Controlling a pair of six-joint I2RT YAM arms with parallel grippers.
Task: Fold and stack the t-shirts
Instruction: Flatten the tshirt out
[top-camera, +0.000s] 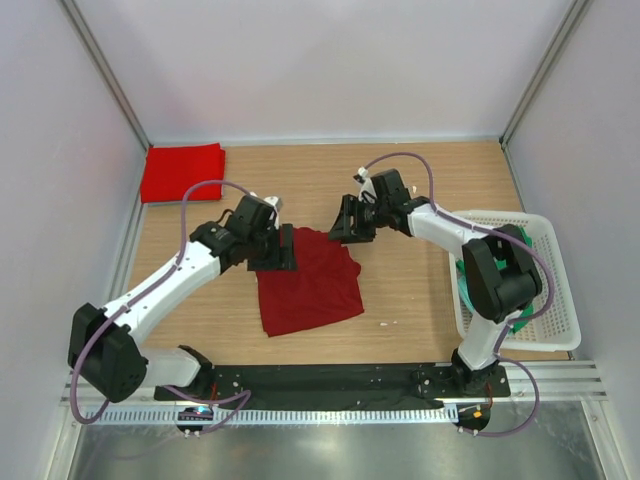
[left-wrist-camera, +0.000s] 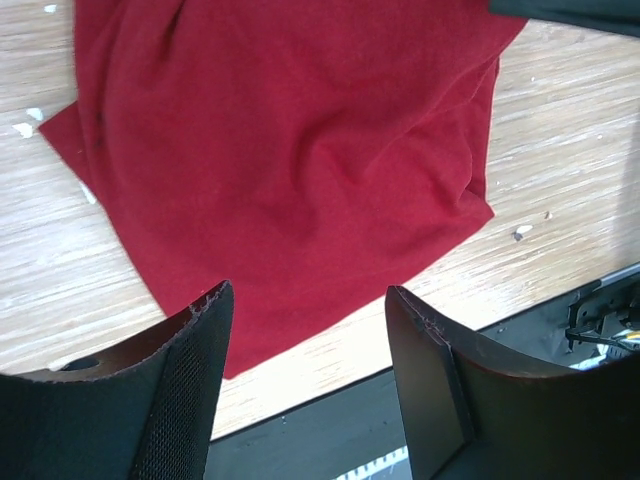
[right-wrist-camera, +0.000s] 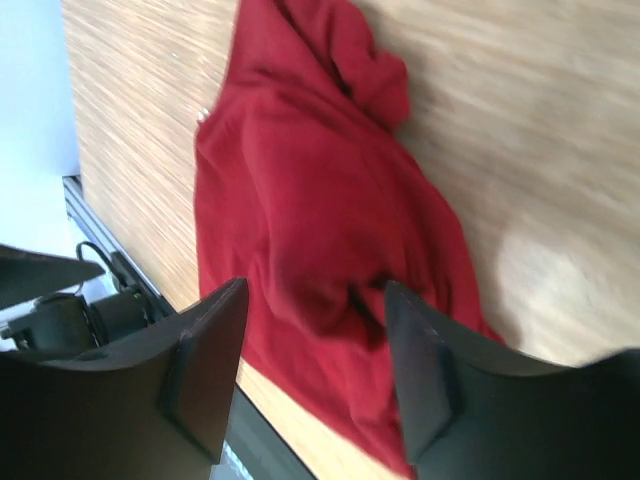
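Observation:
A dark maroon t-shirt (top-camera: 310, 285) lies crumpled on the wooden table in front of the arms. It also shows in the left wrist view (left-wrist-camera: 290, 150) and the right wrist view (right-wrist-camera: 320, 230). My left gripper (top-camera: 272, 255) hovers at the shirt's far left edge, open and empty (left-wrist-camera: 310, 300). My right gripper (top-camera: 350, 228) hovers at the shirt's far right corner, open and empty (right-wrist-camera: 315, 290). A brighter red t-shirt (top-camera: 182, 172) lies folded at the back left corner. Green and teal cloth (top-camera: 462, 275) shows in the basket, mostly hidden by the right arm.
A white plastic basket (top-camera: 560, 300) stands at the right side of the table. White walls enclose the table at the back and both sides. A black base strip (top-camera: 330, 380) runs along the near edge.

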